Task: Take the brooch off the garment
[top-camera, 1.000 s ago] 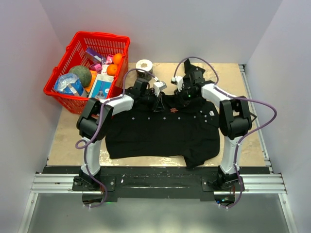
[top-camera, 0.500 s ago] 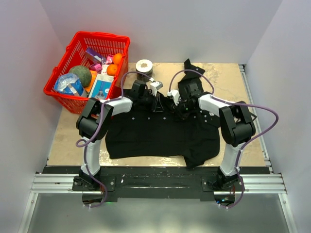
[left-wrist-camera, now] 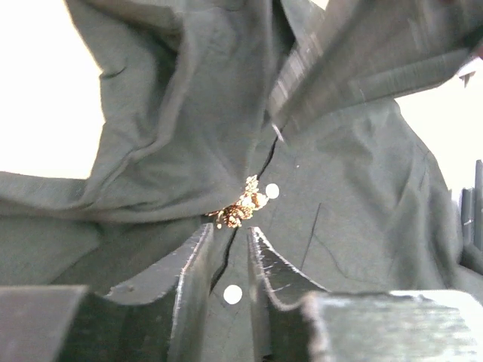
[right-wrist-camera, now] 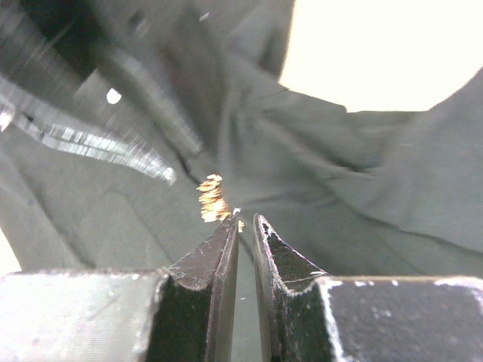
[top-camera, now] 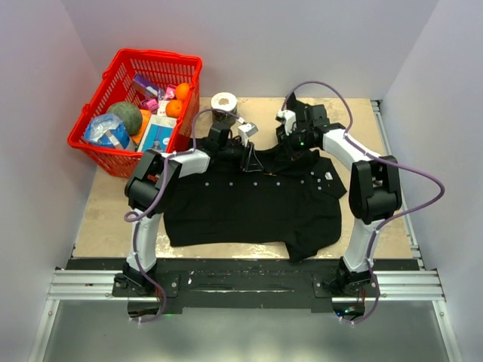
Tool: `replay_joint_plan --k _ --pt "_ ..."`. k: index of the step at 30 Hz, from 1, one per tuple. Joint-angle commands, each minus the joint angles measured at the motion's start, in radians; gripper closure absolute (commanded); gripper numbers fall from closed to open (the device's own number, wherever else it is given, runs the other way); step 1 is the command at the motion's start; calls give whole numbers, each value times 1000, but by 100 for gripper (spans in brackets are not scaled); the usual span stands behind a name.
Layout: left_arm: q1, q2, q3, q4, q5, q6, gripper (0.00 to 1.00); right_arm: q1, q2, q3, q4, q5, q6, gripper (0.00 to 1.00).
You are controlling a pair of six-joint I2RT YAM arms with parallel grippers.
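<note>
The garment (top-camera: 249,204), a black shirt, lies spread on the table with both grippers at its collar end. The brooch (left-wrist-camera: 240,210), small and golden-red here, is pinned beside the button strip just past my left gripper (left-wrist-camera: 230,228). That gripper is open, with only cloth showing in its gap. In the right wrist view the brooch (right-wrist-camera: 213,200) sits against the outer tip of my right gripper (right-wrist-camera: 246,219). Its jaws stand a narrow slit apart and clamp nothing I can see. From above, the left gripper (top-camera: 249,160) and right gripper (top-camera: 289,143) hover close together, and I can just make out the brooch.
A red basket (top-camera: 158,54) of groceries stands at the back left. A roll of tape (top-camera: 224,102) sits behind the collar. White buttons (left-wrist-camera: 272,191) run along the shirt front, and a small white label (top-camera: 329,176) lies near the right sleeve. Walls close in on three sides.
The right gripper dipped toward the brooch, then pulled back toward the collar. The left gripper's jaws have widened. The brooch, visible from above a second ago, now shows there only as a thin sliver.
</note>
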Motion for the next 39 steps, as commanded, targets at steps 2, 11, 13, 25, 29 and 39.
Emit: replay_joint_plan --k 2,11,13,25,29,39 --pt "-35 -27 -6 23 13 262 66 -28 57 76 3 -30 112 82" --pt "-80 25 59 -29 37 373 68 -34 123 110 3 2 139 82" --pt "-94 27 57 -55 42 396 68 -35 129 110 3 5 139 82" --pt "-121 45 17 -101 2 435 68 -37 153 118 -27 -1 107 81" --pt "-120 65 41 -103 -13 421 68 -35 138 109 -57 1 77 78" --pt "-80 -59 17 -143 -29 364 69 -13 -13 -5 -63 -62 -134 66"
